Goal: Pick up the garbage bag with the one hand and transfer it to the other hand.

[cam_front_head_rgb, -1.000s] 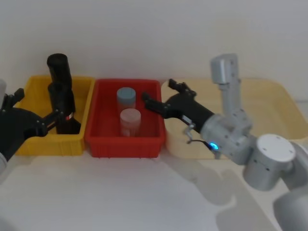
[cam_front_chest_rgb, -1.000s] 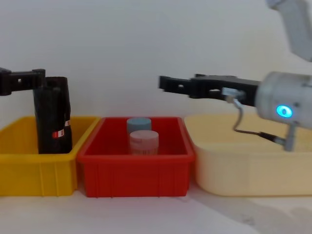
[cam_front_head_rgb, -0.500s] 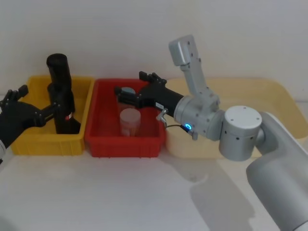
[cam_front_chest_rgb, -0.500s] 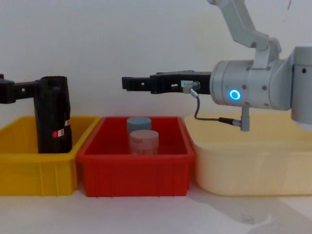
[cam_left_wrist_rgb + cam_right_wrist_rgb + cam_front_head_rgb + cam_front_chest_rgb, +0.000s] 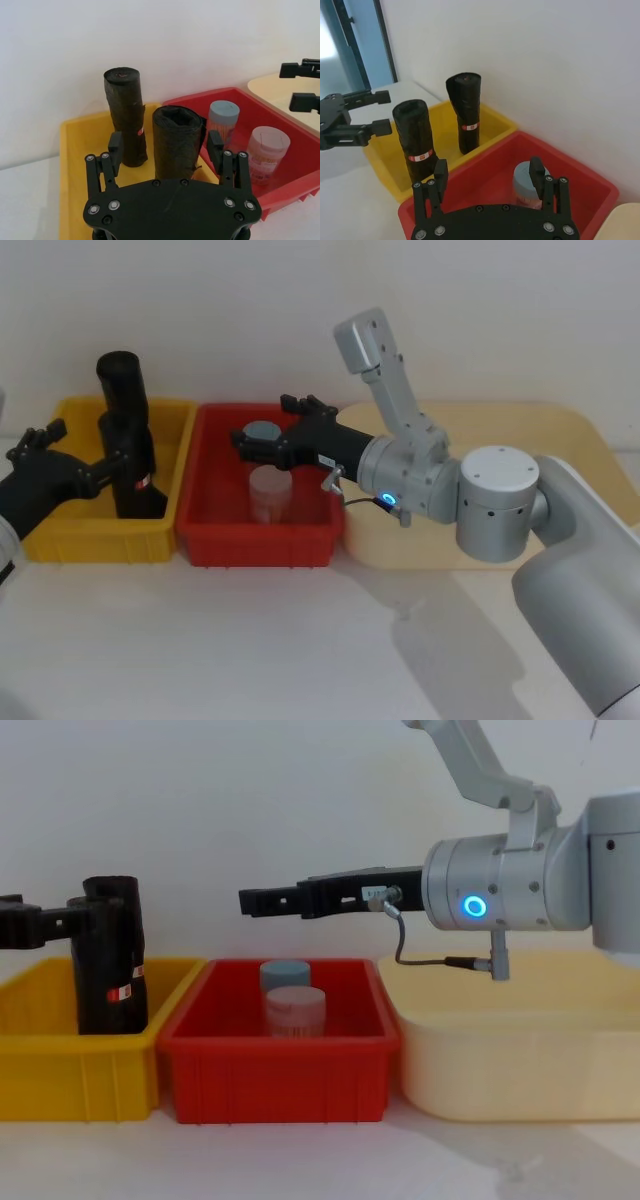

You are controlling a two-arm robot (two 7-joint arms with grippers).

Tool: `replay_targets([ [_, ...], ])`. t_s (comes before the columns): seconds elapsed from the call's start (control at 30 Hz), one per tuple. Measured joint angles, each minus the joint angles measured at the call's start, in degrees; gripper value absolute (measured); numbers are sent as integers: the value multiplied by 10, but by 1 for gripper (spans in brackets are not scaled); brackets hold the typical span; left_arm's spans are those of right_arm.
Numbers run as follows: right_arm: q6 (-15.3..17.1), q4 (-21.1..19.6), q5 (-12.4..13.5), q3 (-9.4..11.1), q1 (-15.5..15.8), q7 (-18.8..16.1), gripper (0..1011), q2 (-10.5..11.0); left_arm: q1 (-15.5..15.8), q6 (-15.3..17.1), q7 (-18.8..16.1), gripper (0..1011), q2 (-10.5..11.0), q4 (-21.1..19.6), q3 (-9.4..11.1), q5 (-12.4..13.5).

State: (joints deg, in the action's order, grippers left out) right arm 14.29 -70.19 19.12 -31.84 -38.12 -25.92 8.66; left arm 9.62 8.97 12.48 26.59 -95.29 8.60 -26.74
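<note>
Over the yellow plastic bin on the robot's left, the black two-finger left gripper has its fingers spread just short of the garbage bag. This is a thick black roll of plastic with a small red-and-white label, and it stands upright in that bin on the side nearer the robot. The roll is not yet between the fingers, so I judge that the grasp is not yet made.

To do it well:
- Centre the roll between the fingers.
- Close on its upper part, above the label, and squeeze firmly, since rolled film gives.
- Lift straight up so the base clears the bin wall and misses the second black roll standing just behind.
- Leave a free length of roll for the receiving hand.

The right gripper is black and two-fingered, on a silver-grey arm with a blue glowing ring. It hangs with its fingers apart above the red plastic bin, pointing toward the left.

Count:
- Two black rolls.
- Two jars in the red bin: a blue-grey-capped jar and a pinkish jar.
- Three containers, including the cream tray.
- Two grippers.
</note>
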Motion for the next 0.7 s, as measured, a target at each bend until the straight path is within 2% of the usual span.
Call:
replay_targets([
  [0.7, 26, 4, 13, -15, -3, -15, 1001, 16, 63, -1, 42, 1000, -19, 76, 28, 13],
])
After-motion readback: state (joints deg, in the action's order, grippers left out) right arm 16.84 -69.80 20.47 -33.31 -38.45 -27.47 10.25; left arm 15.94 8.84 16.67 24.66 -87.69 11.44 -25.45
